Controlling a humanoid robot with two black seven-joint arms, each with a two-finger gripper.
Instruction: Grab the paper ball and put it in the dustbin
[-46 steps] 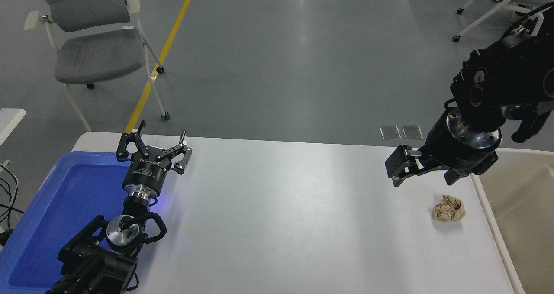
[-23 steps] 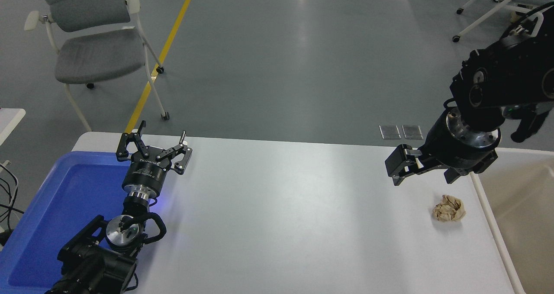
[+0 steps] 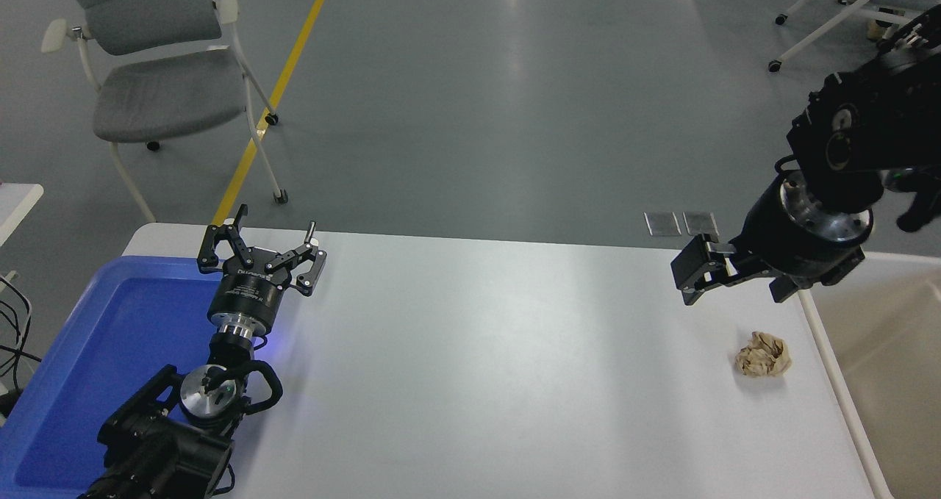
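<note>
The desk [image 3: 470, 367] carries a blue tray [image 3: 88, 352] at left; the dustbin [image 3: 893, 352] stands at right. Left claw [image 3: 261, 253] and right claw [image 3: 739, 282] are spread apart, empty. The paper ball [image 3: 764, 355] lies below the right claw, near the dustbin.

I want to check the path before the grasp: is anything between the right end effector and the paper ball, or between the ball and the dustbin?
Nothing visible. The right end effector hangs open above the ball, with bare table between; the dustbin is just right of the ball.
</note>
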